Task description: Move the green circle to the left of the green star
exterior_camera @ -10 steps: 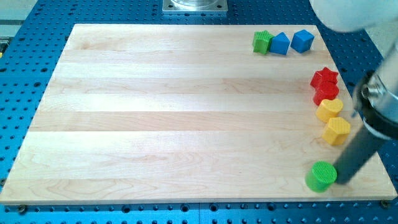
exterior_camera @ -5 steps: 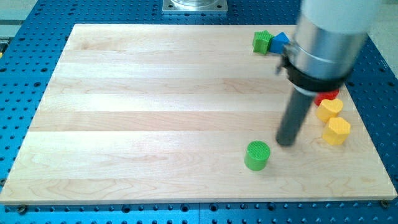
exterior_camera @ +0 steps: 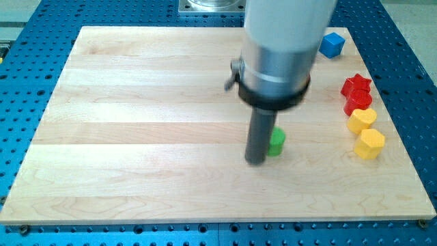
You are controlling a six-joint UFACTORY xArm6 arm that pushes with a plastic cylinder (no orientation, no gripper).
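On the pale wooden board [exterior_camera: 136, 123], my tip [exterior_camera: 256, 162] rests mid-board; the rod is dark, upright, with no jaws to open or close. The ribbed green circle [exterior_camera: 276, 141] touches its right. Further right: glossy blue cube [exterior_camera: 332, 44], red blocks [exterior_camera: 357, 93], yellow blocks [exterior_camera: 366, 132].

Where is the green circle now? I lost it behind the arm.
The round green block sits right of the board's centre, mostly hidden behind the dark rod, with my tip at its lower left.
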